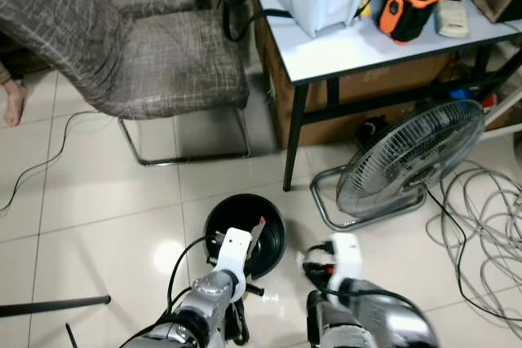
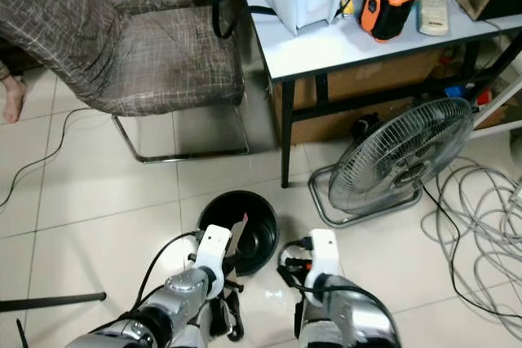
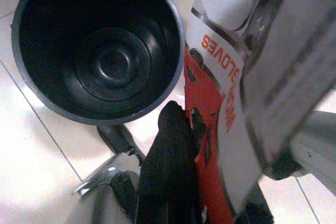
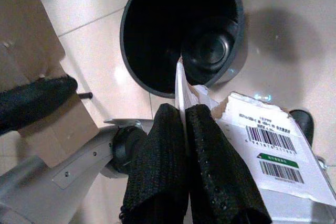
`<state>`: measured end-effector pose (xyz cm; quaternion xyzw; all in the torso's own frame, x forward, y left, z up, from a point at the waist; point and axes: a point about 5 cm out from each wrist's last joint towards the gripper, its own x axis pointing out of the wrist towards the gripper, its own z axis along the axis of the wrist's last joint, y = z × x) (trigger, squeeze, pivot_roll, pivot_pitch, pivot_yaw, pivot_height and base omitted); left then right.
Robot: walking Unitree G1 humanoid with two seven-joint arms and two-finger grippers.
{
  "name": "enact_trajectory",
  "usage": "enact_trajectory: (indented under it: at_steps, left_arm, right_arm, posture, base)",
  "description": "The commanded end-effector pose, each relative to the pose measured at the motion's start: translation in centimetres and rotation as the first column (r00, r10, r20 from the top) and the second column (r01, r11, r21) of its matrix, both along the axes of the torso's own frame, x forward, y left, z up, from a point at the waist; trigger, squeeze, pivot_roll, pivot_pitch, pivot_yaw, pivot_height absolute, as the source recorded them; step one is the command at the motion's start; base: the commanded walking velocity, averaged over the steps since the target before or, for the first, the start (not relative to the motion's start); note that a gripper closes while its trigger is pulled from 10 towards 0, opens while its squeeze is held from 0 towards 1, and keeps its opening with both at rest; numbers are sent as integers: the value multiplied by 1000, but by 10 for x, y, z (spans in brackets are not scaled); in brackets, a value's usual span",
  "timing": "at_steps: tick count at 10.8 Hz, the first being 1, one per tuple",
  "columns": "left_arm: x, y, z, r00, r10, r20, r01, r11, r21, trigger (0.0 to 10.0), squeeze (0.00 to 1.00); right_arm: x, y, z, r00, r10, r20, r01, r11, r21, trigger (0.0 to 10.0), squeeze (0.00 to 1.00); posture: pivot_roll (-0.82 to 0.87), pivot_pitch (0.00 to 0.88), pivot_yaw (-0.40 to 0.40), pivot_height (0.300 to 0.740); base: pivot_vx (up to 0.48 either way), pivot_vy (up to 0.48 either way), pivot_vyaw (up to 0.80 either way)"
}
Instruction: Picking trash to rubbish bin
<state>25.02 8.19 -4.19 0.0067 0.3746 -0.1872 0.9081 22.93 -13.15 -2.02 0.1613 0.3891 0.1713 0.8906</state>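
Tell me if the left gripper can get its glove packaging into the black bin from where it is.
Probably yes. The left gripper holds the red and white glove packaging right at the rim of the open black bin, and nothing lies between them.

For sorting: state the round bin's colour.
Black round plastic bin, clearest in the left wrist view.

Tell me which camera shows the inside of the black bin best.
The left wrist view: it looks straight down into the black bin to its ribbed bottom. The right wrist view shows it partly shadowed; in the eye views the left arm overlaps its rim.
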Motion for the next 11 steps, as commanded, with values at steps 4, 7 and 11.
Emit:
enact_trajectory:
  at_steps: [4,7,11]
  left_arm:
    - [-14,-6,-9,998,4,-64,-7,999,-42,10000,1000]
    - [-11,-3,-7,999,36,-41,-37,999,-25,10000,1000]
    - [-9,-2,-6,999,49,-16,-49,999,-1,10000,1000]
  right_arm:
    - [-19,8,7,998,21,-51,-19,999,33,10000,0]
    - [-21,8,11,998,21,-59,-19,999,35,10000,0]
    - [-23,10,14,998,16,-65,-13,999,36,10000,0]
  posture:
    - [-303,298,78,740]
    - [-303,298,78,740]
    - [-306,302,78,740]
  base:
    - [0,0,0]
    - [0,0,0]
    - [0,0,0]
